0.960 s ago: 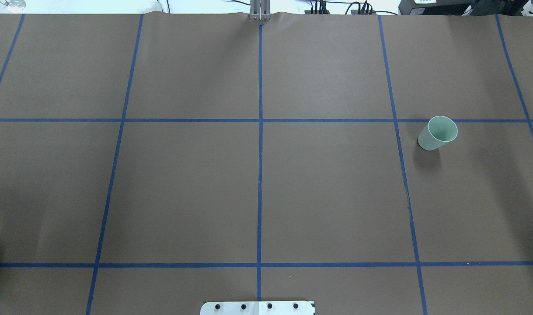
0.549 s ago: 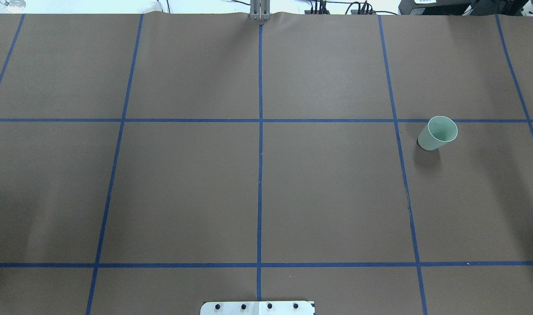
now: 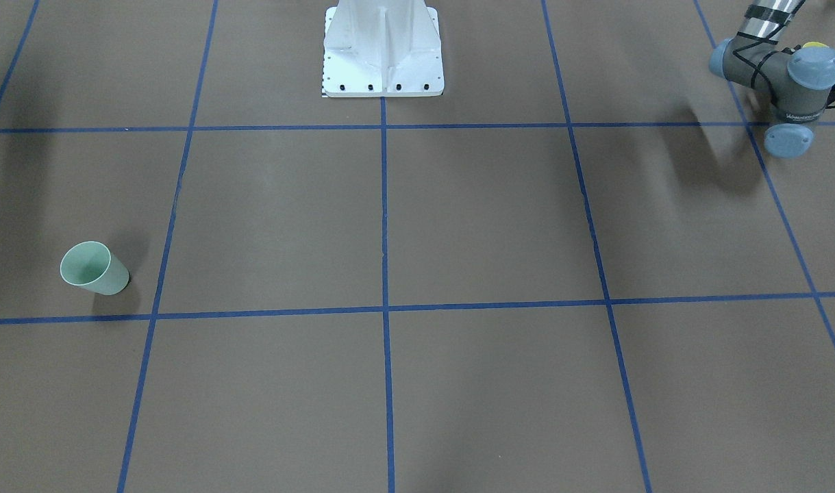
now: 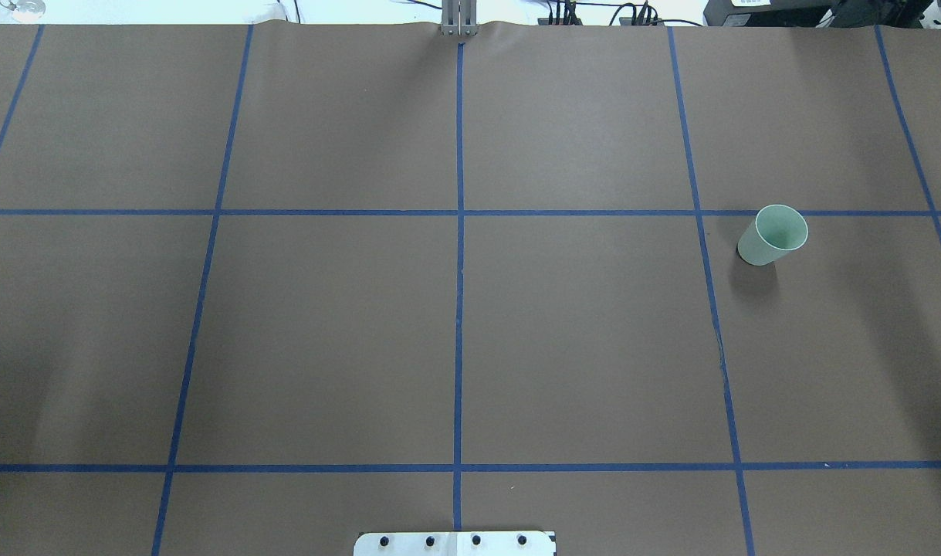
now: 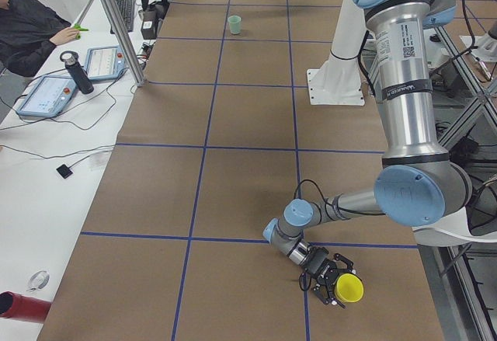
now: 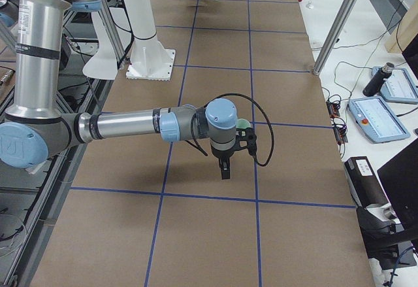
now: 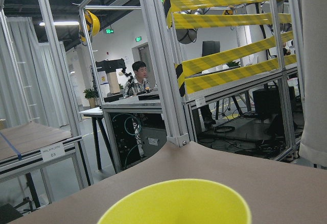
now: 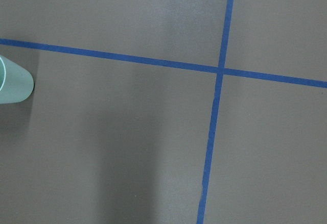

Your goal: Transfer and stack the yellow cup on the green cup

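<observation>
The left fingers (image 5: 335, 281) reach out low over the bench (image 5: 233, 186). The yellow cup (image 5: 349, 287) sits right at their tips, with dark finger parts showing on either side of it. They merely flank the cup and do not press on it (only the side camera catches them). In the left wrist view just the cup's bright rim shows at the bottom edge, straight ahead of the fingers.

The right fingers (image 6: 225, 168) point straight down at the bench on the end of an outstretched arm. They stand wide open. The green cup (image 6: 243, 125) stands upright just beyond them, half hidden by the wrist and apart from the fingertips. In the right wrist view it shows only at the left edge, off to one side of the fingers. Under these fingers two blue tape lines (image 8: 220, 71) cross on the brown bench cover.

The green cup is far down the bench from the left fingers, so the two cups are well apart.
</observation>
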Motion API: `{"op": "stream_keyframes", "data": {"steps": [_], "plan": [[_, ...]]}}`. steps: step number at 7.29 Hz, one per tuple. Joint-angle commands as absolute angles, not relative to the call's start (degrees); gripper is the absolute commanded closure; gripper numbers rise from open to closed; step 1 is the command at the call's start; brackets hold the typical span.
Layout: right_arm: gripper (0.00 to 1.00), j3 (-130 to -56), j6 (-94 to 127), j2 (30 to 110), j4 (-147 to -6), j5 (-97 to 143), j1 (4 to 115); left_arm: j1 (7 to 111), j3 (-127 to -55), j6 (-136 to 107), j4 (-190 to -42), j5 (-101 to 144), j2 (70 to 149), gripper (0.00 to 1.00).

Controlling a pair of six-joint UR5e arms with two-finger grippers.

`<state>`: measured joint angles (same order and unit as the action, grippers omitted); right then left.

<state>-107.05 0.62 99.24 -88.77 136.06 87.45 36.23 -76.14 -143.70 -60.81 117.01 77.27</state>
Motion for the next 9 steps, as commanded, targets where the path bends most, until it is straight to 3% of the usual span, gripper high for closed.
{"op": "stream_keyframes", "data": {"steps": [1, 3, 5, 7, 9], "plan": [[0.0, -107.1, 0.6, 99.2, -88.8, 136.1, 87.5, 36.1, -75.8, -143.9, -60.7, 117.1, 77.3, 0.38], [0.0, -107.3, 0.6, 99.2, -88.9, 136.1, 87.5, 36.0, -75.8, -143.5, -60.6, 117.1, 77.2, 0.98], [0.0, -107.5, 0.6, 99.3, -88.9, 136.2, 87.5, 36.2, -76.8, -141.3, -60.8, 116.8, 74.9, 1.0], [0.0, -107.4, 0.6, 99.5, -88.9, 136.9, 87.5, 36.3, -85.0, -136.6, -60.4, 116.5, 68.4, 1.0], [0.0, -107.4, 0.6, 99.5, -88.9, 137.2, 87.5, 37.2, -90.4, -132.6, -58.9, 112.8, 66.9, 1.0]]}}
